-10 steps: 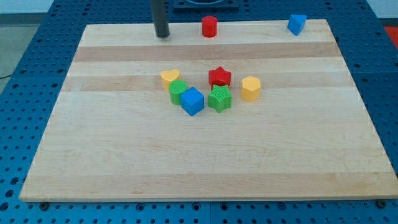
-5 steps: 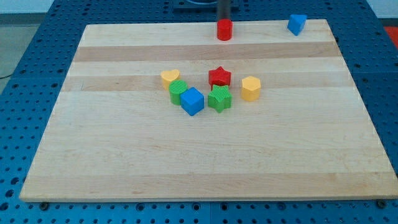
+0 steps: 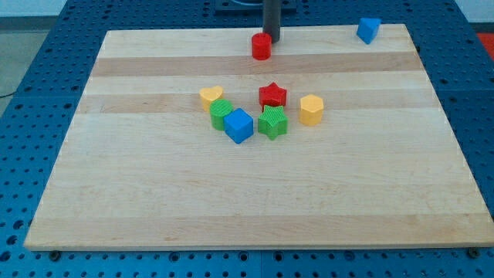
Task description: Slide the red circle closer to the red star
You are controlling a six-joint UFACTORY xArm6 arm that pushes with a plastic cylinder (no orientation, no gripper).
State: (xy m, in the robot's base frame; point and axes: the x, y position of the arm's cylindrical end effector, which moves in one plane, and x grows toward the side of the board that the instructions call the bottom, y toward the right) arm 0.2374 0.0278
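I see the wooden board lying on the blue perforated table, filling most of the view. My rod comes down from the view's top edge, and my tip sits near the board's top edge; it is a plain rod with nothing to open or close, and it holds nothing. The red circle is just beside my tip, on its lower-left side, seemingly touching it. Well below my tip, toward the view's bottom, the red star sits in a loose cluster at mid-board. Below the star is the green star-like block, with the blue cube to its left, just short of the green block, and the yellow heart up-left of that. The yellow hexagonal block sits right of the star. Far right of my tip, a second blue block rests at the board's top edge.
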